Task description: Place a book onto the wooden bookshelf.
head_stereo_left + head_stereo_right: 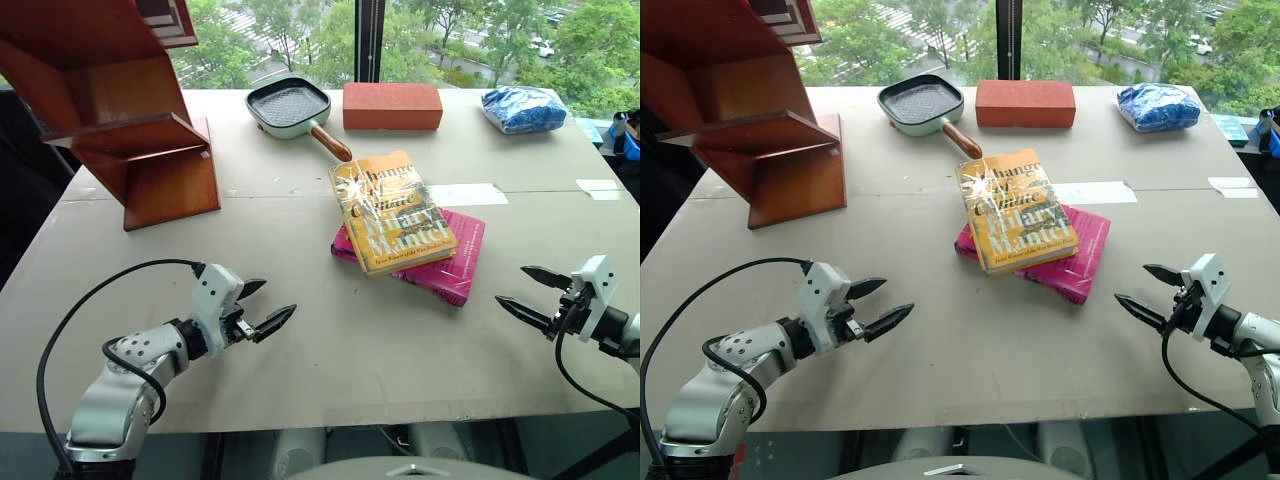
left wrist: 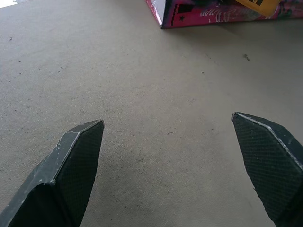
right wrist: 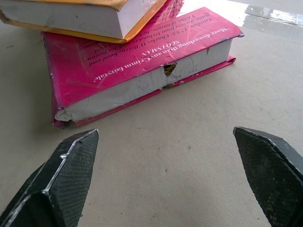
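Since both the left gripper (image 1: 262,310) and right gripper (image 1: 527,296) gape wide and empty, pinch only the yellow book (image 1: 392,212), sparing the pink book (image 1: 452,262) beneath.

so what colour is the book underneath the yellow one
Bright pink with dark lettering, clearest in the right wrist view; the yellow book lies on top.

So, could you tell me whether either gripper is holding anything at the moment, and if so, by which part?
Nothing is held. The left gripper and right gripper are both open over the table, apart from the book lying on the pink book.
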